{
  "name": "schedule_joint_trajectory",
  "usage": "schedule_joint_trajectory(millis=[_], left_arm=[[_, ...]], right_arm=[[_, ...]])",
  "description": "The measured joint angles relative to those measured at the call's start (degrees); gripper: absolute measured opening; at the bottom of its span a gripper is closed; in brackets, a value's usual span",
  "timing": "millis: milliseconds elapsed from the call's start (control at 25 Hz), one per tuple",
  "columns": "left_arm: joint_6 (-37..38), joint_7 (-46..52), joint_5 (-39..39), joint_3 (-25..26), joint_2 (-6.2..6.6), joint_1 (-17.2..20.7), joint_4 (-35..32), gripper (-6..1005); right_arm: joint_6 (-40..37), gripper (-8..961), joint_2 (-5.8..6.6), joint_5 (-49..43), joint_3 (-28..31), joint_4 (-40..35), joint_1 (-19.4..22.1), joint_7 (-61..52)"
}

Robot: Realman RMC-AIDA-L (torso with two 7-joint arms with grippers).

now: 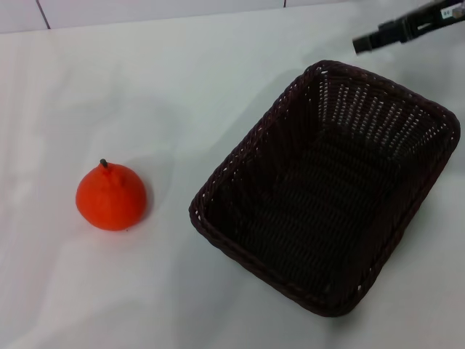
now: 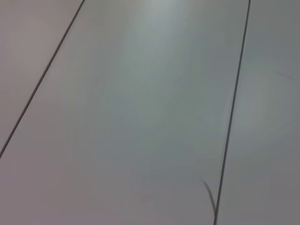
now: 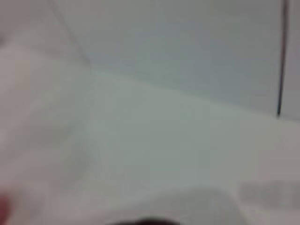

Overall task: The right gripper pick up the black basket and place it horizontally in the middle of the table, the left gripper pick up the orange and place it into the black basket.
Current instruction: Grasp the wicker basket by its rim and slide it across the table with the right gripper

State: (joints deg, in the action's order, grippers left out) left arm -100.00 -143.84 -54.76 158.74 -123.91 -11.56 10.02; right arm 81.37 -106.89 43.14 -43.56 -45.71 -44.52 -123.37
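Observation:
The black basket (image 1: 327, 189) stands empty on the white table (image 1: 182, 87), right of centre, with its long side running diagonally. The orange (image 1: 111, 197) sits upright on the table at the left, stem up, well apart from the basket. My right gripper (image 1: 363, 42) reaches in from the top right corner, above and just beyond the basket's far corner, touching nothing. The right wrist view shows, blurred, the white table (image 3: 154, 140) and the wall panels behind it, with a dark edge at the bottom. My left gripper is out of view; its wrist view shows none of the task's things.
A tiled wall edge (image 1: 145, 11) runs along the back of the table. The left wrist view shows grey panels with dark seams (image 2: 232, 112).

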Motion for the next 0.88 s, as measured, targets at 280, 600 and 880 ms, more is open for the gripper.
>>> schedule_joint_trajectory(millis=[280, 600, 880], left_arm=[[1.4, -0.1, 0.0, 0.0, -0.05, -0.2, 0.0, 719], [1.6, 0.0, 0.0, 0.0, -0.17, -0.4, 0.0, 718], [1.8, 0.0, 0.0, -0.1, -0.15, -0.9, -0.1, 717]], right_arm=[[8.6, 746, -0.68, -13.3, -0.5, -3.4, -4.3, -1.2], [7.6, 714, -2.07, -19.2, -2.9, -1.2, -5.7, -0.3], [6.3, 685, -2.8, -19.3, -5.8, 1.8, -5.8, 1.7]])
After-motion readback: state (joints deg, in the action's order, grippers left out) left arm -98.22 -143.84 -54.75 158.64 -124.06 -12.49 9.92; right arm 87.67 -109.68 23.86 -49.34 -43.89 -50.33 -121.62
